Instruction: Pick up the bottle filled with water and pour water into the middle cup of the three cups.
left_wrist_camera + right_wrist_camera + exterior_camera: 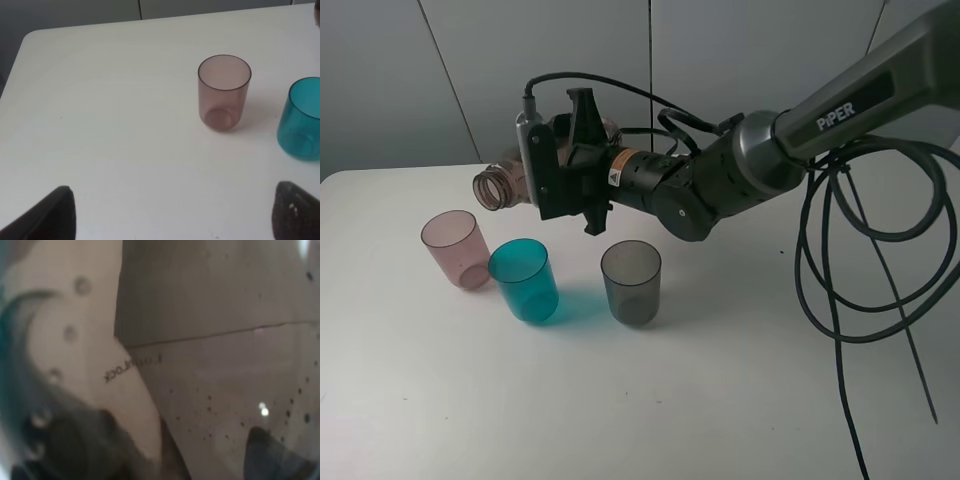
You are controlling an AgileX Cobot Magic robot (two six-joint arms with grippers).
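Note:
My right gripper (585, 160) is shut on the smoky-brown bottle (498, 186), which lies nearly level in the air. Its open neck points left, above and behind the pink cup (456, 248) and the teal-blue middle cup (524, 279). I see no water stream. The grey cup (631, 282) stands to the right of the teal one. The right wrist view is filled by the bottle's wall (210, 390) with droplets. My left gripper (175, 215) is open and empty, low over the table in front of the pink cup (223, 92) and the teal cup (303, 120).
The three cups stand in a row on a white table (720, 400). Black cables (860, 260) hang from the right arm over the table's right side. The table's far left corner (30, 37) is rounded.

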